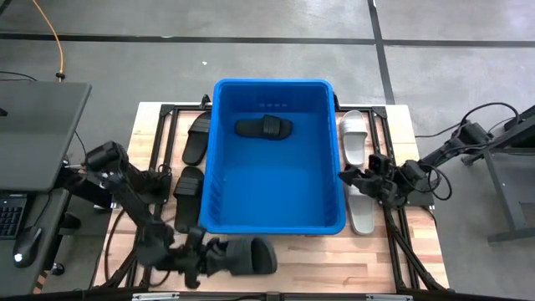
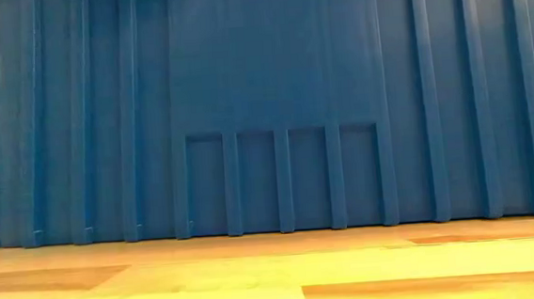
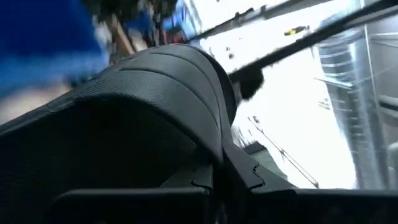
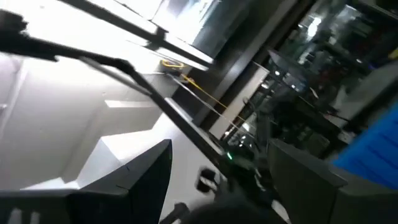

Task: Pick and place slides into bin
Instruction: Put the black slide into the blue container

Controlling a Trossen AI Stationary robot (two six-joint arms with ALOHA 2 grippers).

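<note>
At the table's near edge, the left gripper (image 1: 203, 257) is clenched on a black slide (image 1: 247, 256), in front of the bin (image 1: 276, 224). Two black slides (image 1: 189, 198) lie left of the bin. The right gripper (image 1: 351, 178) stands released at the bin's right wall, over two white slides (image 1: 354, 136). One black slide (image 1: 264, 128) lies inside the bin, near its far wall.

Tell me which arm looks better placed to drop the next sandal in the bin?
Left: its gripper is already shut on a black slide just outside the blue bin. The right gripper looks empty.
</note>
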